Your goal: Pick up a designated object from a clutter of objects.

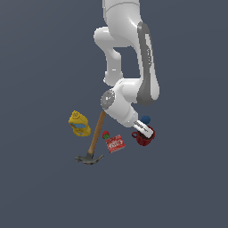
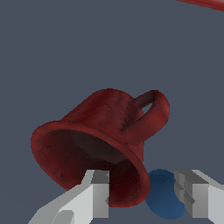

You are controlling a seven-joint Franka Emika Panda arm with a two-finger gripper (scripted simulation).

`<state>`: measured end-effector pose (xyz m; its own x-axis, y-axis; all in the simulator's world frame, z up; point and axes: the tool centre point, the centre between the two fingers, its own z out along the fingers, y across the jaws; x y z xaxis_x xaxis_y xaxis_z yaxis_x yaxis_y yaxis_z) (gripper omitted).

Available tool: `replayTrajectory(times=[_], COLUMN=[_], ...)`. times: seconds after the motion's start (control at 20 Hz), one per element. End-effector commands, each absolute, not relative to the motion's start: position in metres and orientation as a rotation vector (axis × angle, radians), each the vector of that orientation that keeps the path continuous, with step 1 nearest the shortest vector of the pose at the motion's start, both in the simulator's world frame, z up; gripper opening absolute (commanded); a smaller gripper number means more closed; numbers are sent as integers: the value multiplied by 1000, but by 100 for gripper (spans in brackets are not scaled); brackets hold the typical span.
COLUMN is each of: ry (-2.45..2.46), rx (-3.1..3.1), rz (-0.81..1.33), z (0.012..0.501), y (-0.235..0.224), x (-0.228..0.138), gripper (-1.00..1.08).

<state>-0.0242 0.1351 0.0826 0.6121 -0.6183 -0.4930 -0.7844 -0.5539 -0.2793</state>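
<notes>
Gripper of the white Panda arm seen low over the clutter, jaws spread apart with a gap between the two grey-white fingers — nothing clamped. Dark red mug with a side handle and dark inside lay directly under the gripper, rim straddled by the fingers: one finger in front of the mouth, the other outside the wall. Whether either pad actually touched the rim could not be judged from the wrist view. Handle pointed away from the fingers. Small blue ball sat just beside the mug's rim, showing in the gap between the fingers.

In the exterior view, the same red mug was half hidden beneath the hand, the blue ball close behind it. Off to the exterior view's left of the gripper: small flat red box with white lettering, tiny red-and-green strawberry just beside it, then the wooden-handled hammer with its dark head nearest the camera, and farthest — well apart from the gripper — the yellow bottle with a blue label.
</notes>
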Motion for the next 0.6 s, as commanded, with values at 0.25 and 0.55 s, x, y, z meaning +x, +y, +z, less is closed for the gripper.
replayTrajectory(times=[0.25, 0.55], ry=[1111, 1111], rx=[-2363, -2363], rz=[469, 469], z=[78, 78], y=[138, 138], x=[-25, -25], gripper=[-100, -100])
